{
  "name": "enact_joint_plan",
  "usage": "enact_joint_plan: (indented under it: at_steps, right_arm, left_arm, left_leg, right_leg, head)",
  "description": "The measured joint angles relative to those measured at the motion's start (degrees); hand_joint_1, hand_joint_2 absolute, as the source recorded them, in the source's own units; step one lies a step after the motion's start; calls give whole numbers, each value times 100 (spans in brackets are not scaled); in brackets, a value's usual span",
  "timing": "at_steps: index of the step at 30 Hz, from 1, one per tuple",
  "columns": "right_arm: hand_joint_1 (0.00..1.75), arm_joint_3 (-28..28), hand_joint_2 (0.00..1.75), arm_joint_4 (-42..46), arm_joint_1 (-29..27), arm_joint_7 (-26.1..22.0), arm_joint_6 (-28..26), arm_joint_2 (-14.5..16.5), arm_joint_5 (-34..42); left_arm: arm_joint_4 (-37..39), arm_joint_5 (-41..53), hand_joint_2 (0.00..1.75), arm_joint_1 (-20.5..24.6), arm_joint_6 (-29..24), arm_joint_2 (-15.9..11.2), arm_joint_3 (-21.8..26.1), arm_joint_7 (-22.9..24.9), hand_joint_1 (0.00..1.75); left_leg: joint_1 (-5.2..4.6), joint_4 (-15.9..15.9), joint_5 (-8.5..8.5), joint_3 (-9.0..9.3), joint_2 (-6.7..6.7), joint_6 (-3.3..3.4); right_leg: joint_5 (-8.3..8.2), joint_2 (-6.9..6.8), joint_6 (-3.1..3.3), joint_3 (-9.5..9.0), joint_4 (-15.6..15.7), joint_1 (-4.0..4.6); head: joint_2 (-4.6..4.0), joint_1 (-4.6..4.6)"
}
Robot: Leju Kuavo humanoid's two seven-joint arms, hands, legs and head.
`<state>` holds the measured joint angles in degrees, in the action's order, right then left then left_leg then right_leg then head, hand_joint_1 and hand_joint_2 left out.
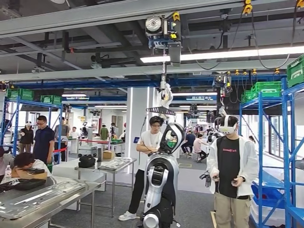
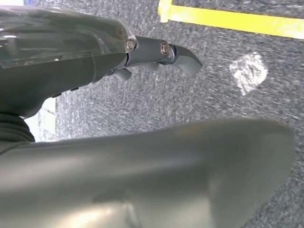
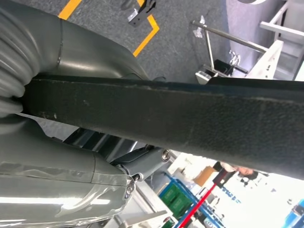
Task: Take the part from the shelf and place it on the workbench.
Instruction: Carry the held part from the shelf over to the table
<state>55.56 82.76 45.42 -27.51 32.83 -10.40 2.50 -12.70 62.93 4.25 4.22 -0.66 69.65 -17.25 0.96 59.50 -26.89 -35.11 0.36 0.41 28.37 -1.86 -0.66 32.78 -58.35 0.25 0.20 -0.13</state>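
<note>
The left robot hand [image 2: 107, 57] is seen in the left wrist view hanging over the grey floor [image 2: 222, 99] near a yellow line [image 2: 232, 19]; its fingers [image 2: 186, 59] are stretched out with nothing in them.

In the right wrist view, the right robot hand [image 3: 90, 175] is closed around the part [image 3: 179, 114], a long dark flat bar lying between the thumb [image 3: 90, 52] and the fingers [image 3: 143, 161]. The part is judged stiff and fairly light, with a matt surface that should not slip. Since it is held near one end, its long free end may swing or sag, so a hold nearer the middle would be steadier.

In the head view, a desk [image 1: 53, 209] carrying metal sheets is seen at the lower left, and a blue shelf [image 1: 260, 142] at the right.
</note>
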Motion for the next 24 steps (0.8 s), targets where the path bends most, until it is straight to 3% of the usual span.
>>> enact_joint_plan:
  at_steps: [2, 5, 6, 7, 8, 10, 12, 15, 17, 20, 21, 22, 24]
  right_arm:
    - [175, 0, 175, 3, 5, -16, 4, -21, 1]
    - [175, 3, 175, -1, -19, -36, 17, -72, 4]
    - [175, 4, 175, -3, -36, -42, 22, -88, 7]
    - [175, 4, 175, -4, -51, -49, 27, -99, 10]
    - [175, 3, 175, -4, -58, -54, 29, -107, 14]
    - [175, 0, 175, -1, -49, -63, 30, -116, 25]
    - [175, -2, 175, 1, -34, -73, 32, -122, 42]
    - [175, -5, 175, -1, -33, -88, 54, -127, 86]
    - [175, -9, 175, 0, -31, -100, 70, -125, 126]
    - [175, -10, 175, -18, -50, -102, 92, -125, 150]
    - [175, -9, 175, -26, -62, -97, 100, -125, 150]
    - [175, -9, 175, -32, -68, -92, 107, -125, 146]
    - [175, -9, 175, -34, -59, -79, 111, -125, 123]
  left_arm:
    - [0, 8, 175, -1, 0, -1, 1, 1, 0]
    - [0, 14, 175, 13, 0, -2, 2, 1, 0]
    - [0, 16, 175, 12, 0, -2, 3, 1, 0]
    - [0, 17, 175, 11, 1, -2, 3, 1, 0]
    - [0, 18, 175, 11, 1, -2, 3, 1, 0]
    - [0, 19, 175, 20, 5, 4, 3, 1, 0]
    - [0, 22, 175, 25, 8, 14, 3, 1, 0]
    - [0, 32, 175, 5, 9, 17, 3, 1, 0]
    - [0, 35, 175, 7, 12, 20, 3, 1, 0]
    - [0, 37, 175, 25, 13, 22, 3, 1, 0]
    - [0, 38, 175, 24, 13, 22, 3, 1, 0]
    - [0, 44, 175, 21, 13, 22, 3, 1, 0]
    - [0, 60, 175, 22, 13, 21, 3, 1, 0]
  left_leg:
    - [10, -17, 19, 3, -22, 60]
    - [-10, -17, 23, 1, -73, 108]
    - [-22, -17, 23, 2, -95, 113]
    - [-34, -16, 23, 4, -121, 117]
    - [-43, -16, 23, 9, -150, 118]
    - [-55, -15, 22, 17, -197, 116]
    - [-50, -14, 31, 1, -225, 98]
    - [-38, -31, 44, -21, -226, 35]
    - [-43, 160, -118, -101, -184, -7]
    - [-20, 1150, -621, -529, -143, -69]
    - [-6, 1405, -690, -638, -139, -91]
    - [11, 1467, -658, -660, -134, -113]
    - [53, 949, -324, -396, -104, -154]
  right_leg:
    - [223, 70, -44, 120, -300, -17]
    - [729, 131, -66, 612, -1400, -23]
    - [767, 134, -60, 720, -1620, -22]
    - [693, 143, -44, 727, -1617, -19]
    - [517, 162, -16, 623, -1379, -13]
    - [103, 231, 64, 259, -581, 20]
    - [-72, 280, 116, 40, -75, 60]
    - [-86, 271, 148, 3, 61, 62]
    - [-136, 251, 187, -34, 153, 29]
    - [-158, 233, 207, -47, 185, 16]
    - [-157, 231, 205, -47, 183, 15]
    - [-155, 230, 201, -47, 178, 11]
    - [-135, 230, 173, -49, 149, -6]
  head:
    - [0, 0]
    - [0, 0]
    - [0, 0]
    - [0, 0]
    - [0, 0]
    - [0, 0]
    - [0, 1]
    - [0, 1]
    - [0, 0]
    - [0, 0]
    - [0, 0]
    - [0, 0]
    - [0, 0]
